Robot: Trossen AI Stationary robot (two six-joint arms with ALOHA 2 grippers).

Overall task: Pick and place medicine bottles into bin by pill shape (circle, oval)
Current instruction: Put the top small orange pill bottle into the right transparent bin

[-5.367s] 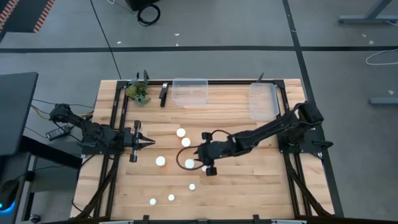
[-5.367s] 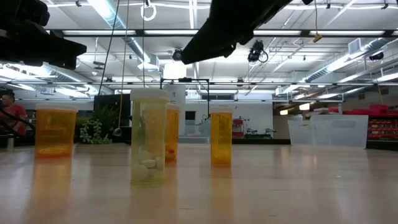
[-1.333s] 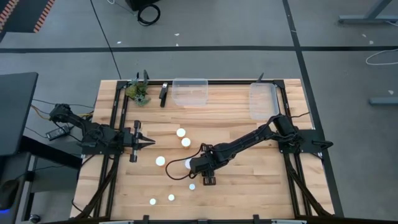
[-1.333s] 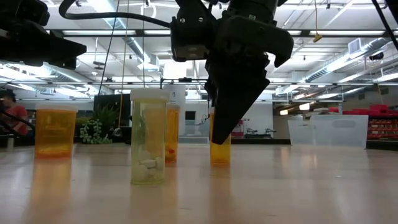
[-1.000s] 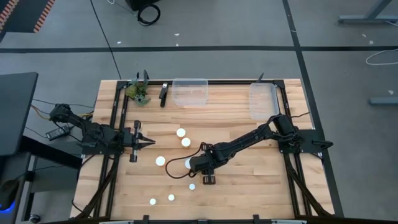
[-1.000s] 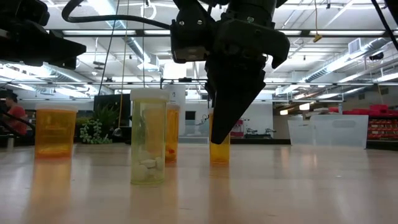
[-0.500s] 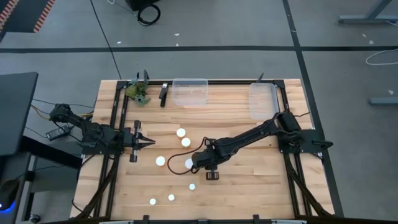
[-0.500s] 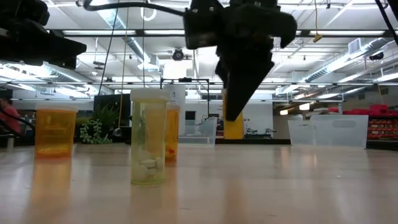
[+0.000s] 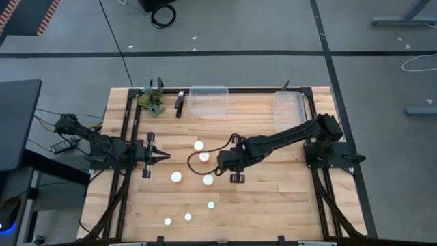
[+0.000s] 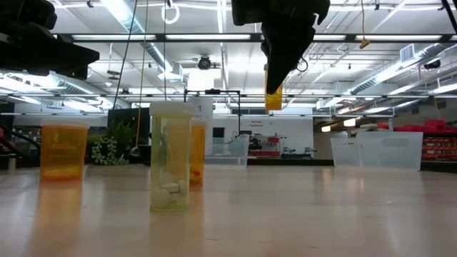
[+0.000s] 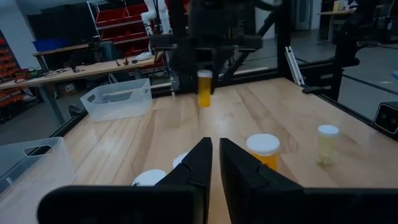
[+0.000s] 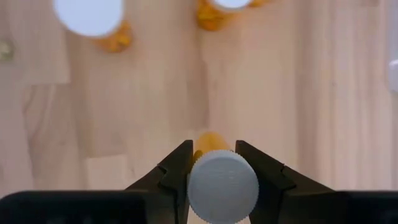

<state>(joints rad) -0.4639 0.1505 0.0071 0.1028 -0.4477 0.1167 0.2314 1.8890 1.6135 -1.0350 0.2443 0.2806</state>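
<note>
Wooden bench [image 9: 273,198], 2 clear bins [image 9: 209,101] along far edge. Right gripper [image 12: 216,163] pinching 1 orange bottle [image 12: 222,182] just under its white cap, raised above mid-bench. Probably light, rigid, slick plastic; best held around the body below the cap. Left gripper [image 11: 215,163] slightly open, parked at the left side.

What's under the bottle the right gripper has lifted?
The bottle, clamped in the right gripper, hangs above bare wooden table, with nothing directly beneath. No pills show through its side.
</note>
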